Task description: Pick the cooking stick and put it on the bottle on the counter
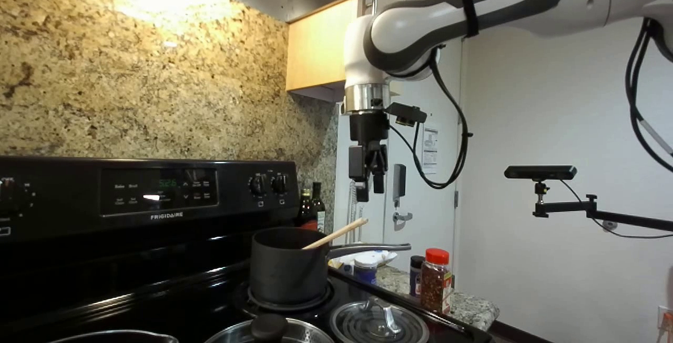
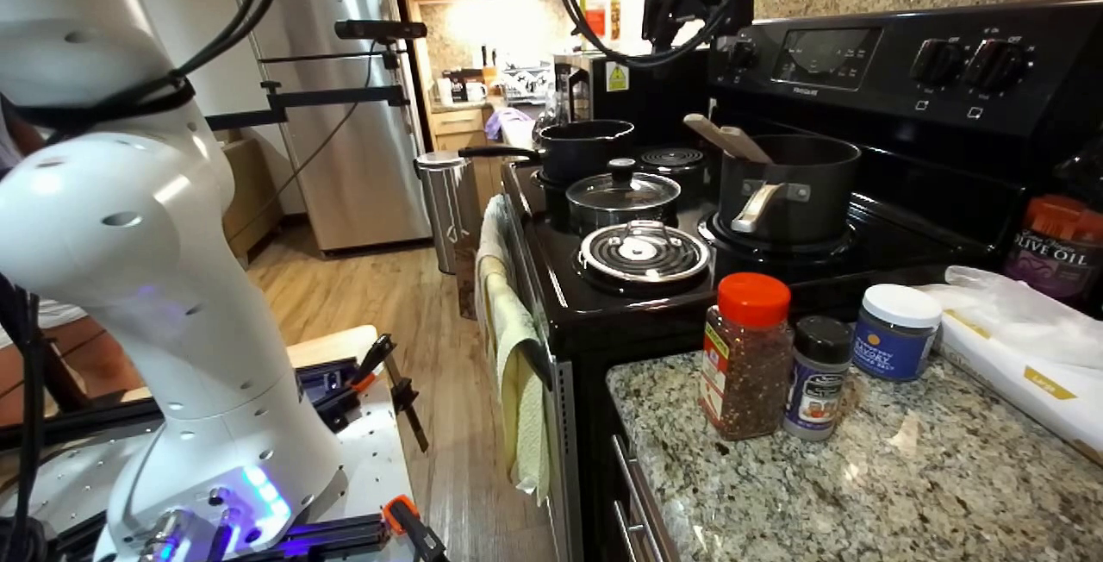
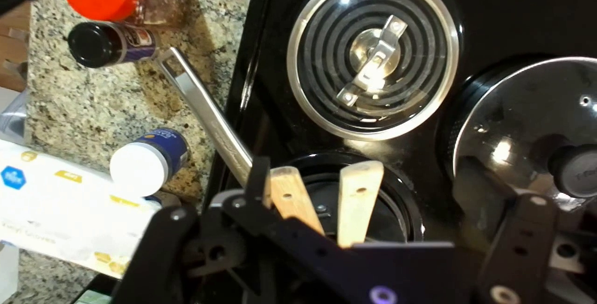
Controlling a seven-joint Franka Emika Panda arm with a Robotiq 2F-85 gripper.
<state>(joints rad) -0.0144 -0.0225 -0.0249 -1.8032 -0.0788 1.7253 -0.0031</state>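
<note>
White and dark grey, the arm (image 1: 420, 24) is arching in over the stove (image 1: 200, 280), sloping gently and then bending so that the gripper (image 1: 370, 190) is pointing straight down above the handle side of the black pot (image 1: 288, 274). I'm seeing its fingers (image 3: 258, 180) standing wide apart, hovering clear above a pair of wooden handles (image 3: 361, 206). One of these, the cooking stick (image 1: 336, 233), is leaning out of the pot, while the red-capped bottle (image 2: 748, 364) is standing upright on the granite counter (image 2: 862, 493)
</note>
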